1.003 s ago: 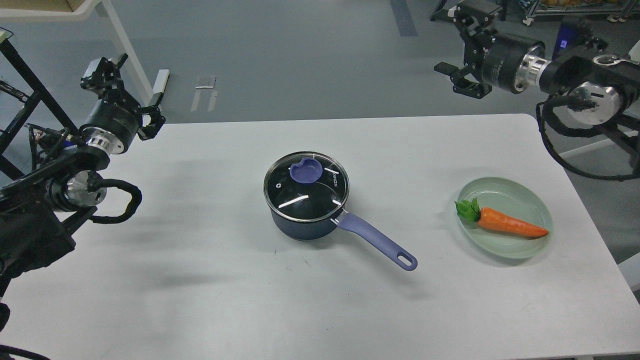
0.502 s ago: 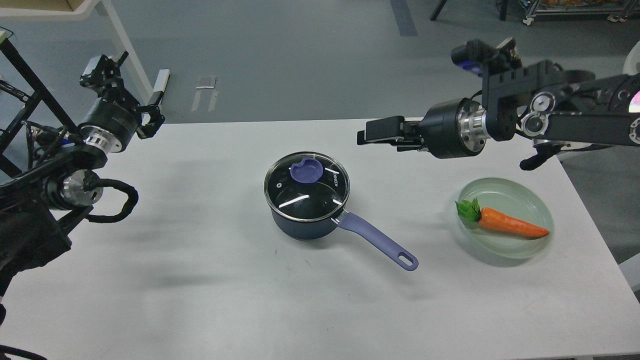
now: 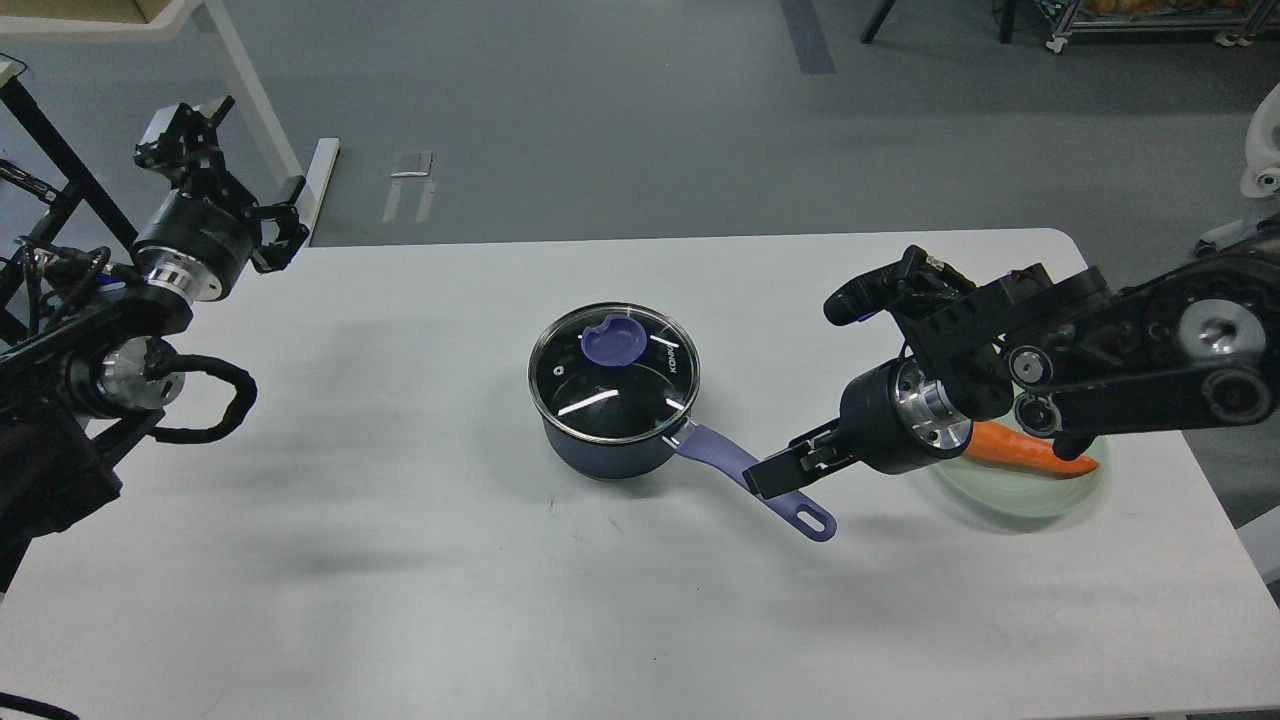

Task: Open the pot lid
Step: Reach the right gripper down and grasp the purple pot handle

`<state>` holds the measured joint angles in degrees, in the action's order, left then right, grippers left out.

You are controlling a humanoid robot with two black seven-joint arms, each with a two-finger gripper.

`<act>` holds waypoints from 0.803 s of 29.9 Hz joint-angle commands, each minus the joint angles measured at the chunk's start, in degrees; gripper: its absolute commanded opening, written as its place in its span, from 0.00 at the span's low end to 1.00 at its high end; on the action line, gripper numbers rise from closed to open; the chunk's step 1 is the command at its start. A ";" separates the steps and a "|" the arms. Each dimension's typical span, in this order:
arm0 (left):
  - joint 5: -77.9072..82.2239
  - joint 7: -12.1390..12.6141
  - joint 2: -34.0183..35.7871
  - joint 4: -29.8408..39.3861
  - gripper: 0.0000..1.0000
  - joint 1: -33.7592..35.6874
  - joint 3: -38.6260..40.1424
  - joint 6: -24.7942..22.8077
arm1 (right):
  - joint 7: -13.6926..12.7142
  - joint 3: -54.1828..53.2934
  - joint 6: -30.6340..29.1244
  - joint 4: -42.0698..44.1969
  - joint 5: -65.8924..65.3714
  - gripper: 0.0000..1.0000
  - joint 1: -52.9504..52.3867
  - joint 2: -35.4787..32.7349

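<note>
A dark blue pot [image 3: 600,450] stands in the middle of the white table [image 3: 400,560]. Its glass lid [image 3: 612,385] is on, with a purple knob [image 3: 613,344] on top. The pot's purple handle [image 3: 760,485] points to the front right. My right gripper [image 3: 772,477] hangs low right over the middle of that handle; its dark fingers overlap, so I cannot tell whether it is open. My left gripper [image 3: 283,225] is open and empty at the table's far left edge, well away from the pot.
A pale green plate [image 3: 1040,500] with an orange carrot [image 3: 1030,455] lies at the right, partly hidden behind my right arm [image 3: 1100,360]. A white table leg [image 3: 250,90] and a black frame [image 3: 50,150] stand behind the left arm.
My right arm has swung from high at the back right down and forward, bringing its gripper over the pot handle. My left gripper has drawn back slightly to the left. The pot has not moved.
</note>
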<state>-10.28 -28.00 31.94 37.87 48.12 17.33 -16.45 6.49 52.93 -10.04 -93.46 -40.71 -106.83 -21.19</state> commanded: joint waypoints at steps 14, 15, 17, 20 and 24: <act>1.93 0.00 -0.30 0.10 0.99 0.04 0.07 -0.33 | -0.34 1.30 0.02 2.84 -1.13 0.47 3.20 5.64; 1.93 0.00 -0.21 0.10 0.99 0.04 0.07 -0.33 | -0.51 1.30 0.02 2.84 -1.13 0.44 3.29 5.64; 1.93 0.00 -0.12 0.10 0.99 0.04 -0.02 -0.33 | -0.77 1.30 0.02 2.84 -1.21 0.40 3.47 5.55; 1.93 0.00 -0.12 0.18 0.99 0.04 -0.02 -0.33 | -1.30 1.39 0.02 2.84 -1.21 0.33 3.47 5.46; 1.93 0.00 -0.21 0.54 0.99 0.30 -0.02 -0.25 | -1.57 1.39 -0.16 2.76 -1.21 0.25 3.38 5.28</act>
<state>-8.35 -28.00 31.83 38.22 48.19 17.33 -16.76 5.06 54.31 -10.08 -90.62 -41.92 -103.38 -15.81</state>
